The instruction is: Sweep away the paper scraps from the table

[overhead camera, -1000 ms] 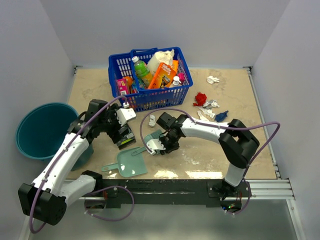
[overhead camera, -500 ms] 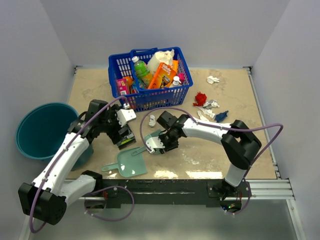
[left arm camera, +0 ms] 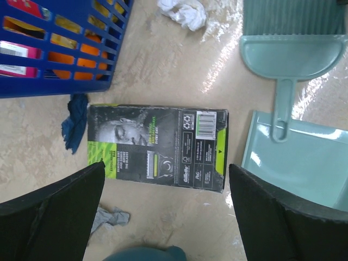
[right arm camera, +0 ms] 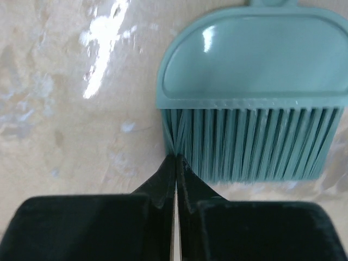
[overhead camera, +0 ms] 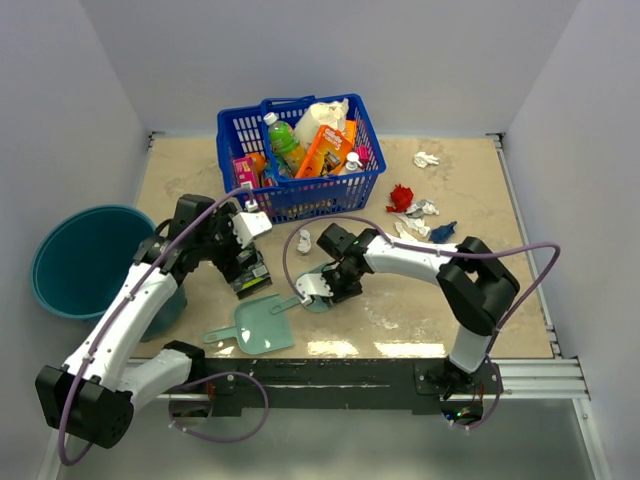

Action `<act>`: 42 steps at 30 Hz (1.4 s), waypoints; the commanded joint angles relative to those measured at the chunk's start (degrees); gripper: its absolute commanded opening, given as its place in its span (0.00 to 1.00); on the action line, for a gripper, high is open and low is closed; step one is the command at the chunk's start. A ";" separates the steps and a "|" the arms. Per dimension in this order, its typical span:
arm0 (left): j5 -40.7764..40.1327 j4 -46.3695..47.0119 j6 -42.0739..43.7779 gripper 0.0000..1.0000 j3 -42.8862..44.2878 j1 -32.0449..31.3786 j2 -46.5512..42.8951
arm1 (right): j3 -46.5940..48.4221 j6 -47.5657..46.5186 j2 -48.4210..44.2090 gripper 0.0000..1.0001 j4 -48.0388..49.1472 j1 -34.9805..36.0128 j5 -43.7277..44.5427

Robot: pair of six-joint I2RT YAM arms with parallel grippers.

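A beige, mottled table (overhead camera: 190, 170) sits between plain grey walls, and we take the blue basket (overhead camera: 310, 200) at its far middle as our mark. A round teal bucket (overhead camera: 85, 260) stands off the table's edge, left of the basket and nearer the arms.

Most of the paper scraps (overhead camera: 420, 210) lie on the table to the right of the basket: a red wad (overhead camera: 400, 197) near its right wall, white bits beyond that, and a dark blue piece (overhead camera: 443, 231) a little nearer the arms. One white wad (overhead camera: 304, 240) lies just in front of the basket. A dark blue shred (left arm camera: 73, 122) lies just below the basket's front wall, at the short end of a flat black-and-green packet (left arm camera: 157, 147). A grey shred (left arm camera: 109, 218) lies farther from the basket than the packet.

The left gripper (overhead camera: 243, 262) hangs over the packet in front of the basket, its fingers spread wide and holding nothing.

Farther from the basket lie a mint-green dustpan (overhead camera: 262, 325) and a brush (right arm camera: 255, 109). The right gripper (right arm camera: 175, 163) is at one corner of the brush's bristles, with its fingers pressed together. A few bristles are caught between them.
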 commanded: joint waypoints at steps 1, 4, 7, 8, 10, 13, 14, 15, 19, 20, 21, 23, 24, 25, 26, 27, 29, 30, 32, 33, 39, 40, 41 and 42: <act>-1.48 2.46 -2.70 1.00 3.63 0.01 -0.60 | 3.90 4.92 -6.41 0.00 -9.53 -5.71 -5.27; 4.22 2.55 0.02 1.00 4.34 0.01 -3.40 | 8.47 5.45 -9.04 0.00 -15.42 -8.19 -6.61; 15.11 0.10 4.42 1.00 6.53 0.01 -4.03 | 13.39 6.06 -10.10 0.00 -20.17 -8.19 -7.67; 19.75 -0.61 5.38 0.99 7.32 -0.08 -3.51 | 14.53 6.50 -10.02 0.00 -21.23 -8.19 -8.28; 23.29 -2.80 6.09 0.97 9.69 -0.08 -1.32 | 17.79 7.99 -9.40 0.00 -23.69 -8.27 -9.16; 27.52 -5.00 6.18 0.94 13.38 -0.26 2.80 | 20.25 11.24 -8.96 0.00 -24.14 -8.36 -10.30; 29.09 -5.44 5.31 0.93 14.87 -0.34 3.78 | 21.04 13.68 -8.88 0.00 -23.27 -8.28 -10.57; 29.81 -5.71 4.61 0.92 15.23 -0.43 4.58 | 21.31 14.84 -8.87 0.00 -22.83 -8.36 -11.09; 33.32 -3.44 1.01 0.90 13.84 -0.96 5.99 | 22.63 17.40 -8.70 0.00 -21.94 -8.36 -12.33; 34.55 -2.47 -0.57 0.89 13.13 -1.05 5.99 | 23.06 17.66 -8.70 0.00 -21.86 -8.54 -12.50; 35.34 -1.68 -0.76 0.89 12.00 -1.22 5.73 | 24.37 17.92 -8.70 0.00 -22.38 -8.71 -12.94; 37.18 -0.36 -2.24 0.88 10.93 -1.84 5.55 | 27.53 18.54 -8.70 0.00 -23.17 -9.50 -14.34; 37.72 1.65 -3.21 0.88 9.80 -1.93 5.03 | 28.77 19.50 -8.44 0.00 -23.70 -9.77 -14.87; 37.98 2.89 -4.35 0.88 9.26 -2.01 4.85 | 30.09 19.94 -8.17 0.00 -24.31 -10.03 -15.31; 38.68 4.21 -6.54 0.87 8.82 -2.19 4.76 | 32.71 20.47 -7.39 0.00 -25.27 -10.12 -16.10; 39.04 7.09 -7.78 0.86 7.86 -2.36 4.76 | 33.87 21.69 -7.03 0.00 -25.54 -10.03 -16.45; 39.13 10.09 -10.85 0.84 6.54 -3.42 4.76 | 36.76 23.11 -6.15 0.00 -25.72 -10.03 -18.64; 38.87 13.41 -11.83 0.82 6.10 -3.94 4.76 | 37.56 23.98 -5.54 0.00 -25.72 -10.03 -19.35; 36.60 16.51 -14.19 0.79 5.48 -5.44 4.85 | 39.76 24.34 -4.92 0.00 -25.63 -10.03 -20.50; 35.80 19.83 -15.17 0.74 4.96 -5.79 5.02 | 40.46 24.95 -4.22 0.00 -25.37 -9.95 -21.28; 35.70 22.24 -17.38 0.67 7.50 -5.88 7.57 | 43.89 28.82 -5.01 0.00 -21.95 -9.95 -23.93; 36.14 21.89 -16.85 0.66 7.76 -5.88 7.66 | 44.33 28.91 -5.01 0.00 -21.94 -10.03 -23.93; 36.31 21.71 -16.58 0.64 7.94 -5.88 7.92 | 45.30 29.00 -5.01 0.00 -21.94 -9.95 -23.84; 36.32 21.36 -16.58 0.61 7.94 -5.88 8.18 | 45.74 29.00 -5.01 0.00 -22.03 -10.03 -23.84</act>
